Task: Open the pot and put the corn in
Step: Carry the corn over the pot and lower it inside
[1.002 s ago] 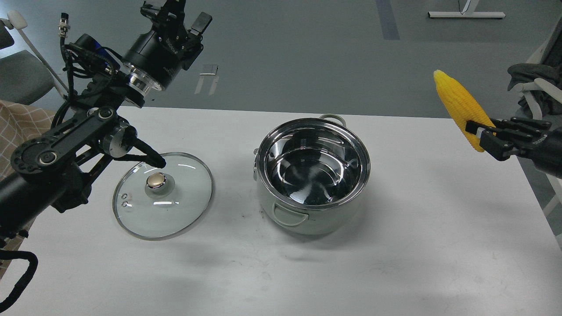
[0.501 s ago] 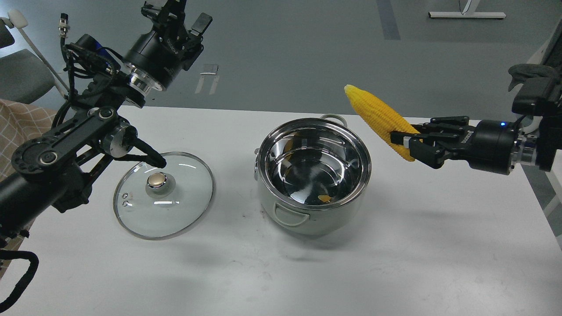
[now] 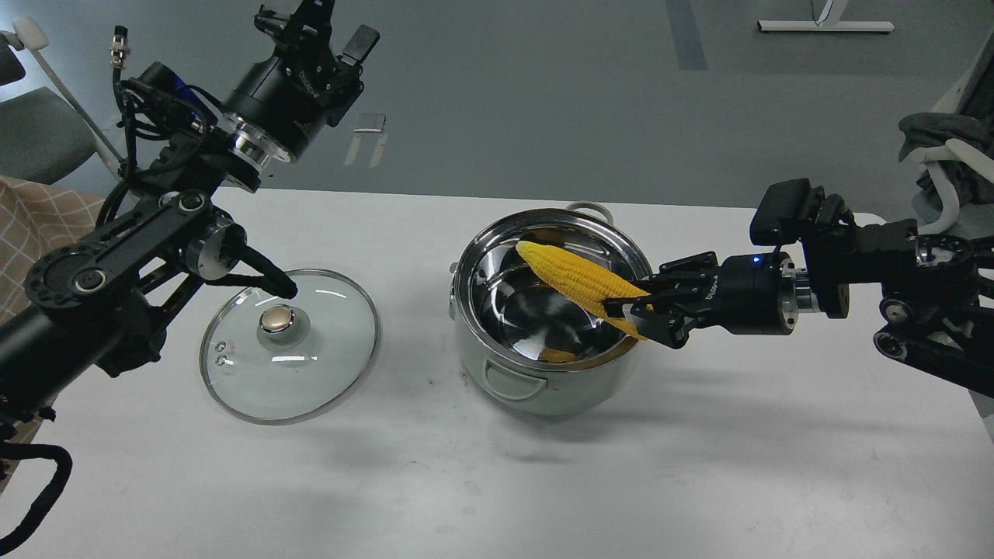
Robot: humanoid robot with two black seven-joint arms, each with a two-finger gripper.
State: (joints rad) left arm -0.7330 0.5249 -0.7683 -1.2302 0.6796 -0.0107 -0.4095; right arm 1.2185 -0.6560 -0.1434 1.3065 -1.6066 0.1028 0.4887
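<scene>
The pale-green pot (image 3: 543, 384) stands open at the table's middle, its shiny steel interior showing. My right gripper (image 3: 630, 312) is shut on the thick end of the yellow corn (image 3: 571, 273) at the pot's right rim. The corn lies tilted over the pot's opening, its tapered tip pointing up-left. My left gripper (image 3: 322, 27) is raised high at the far left, above the table's back edge, empty; its fingers stand apart.
The glass lid (image 3: 289, 345) with a brass-coloured knob lies flat on the white table (image 3: 699, 466) left of the pot. My left arm's elbow hangs over the lid's left side. A chair (image 3: 39, 136) stands at far left.
My right gripper has carried the corn leftward and down, from near the table's back right corner to over the pot's opening. The left arm has barely moved.
</scene>
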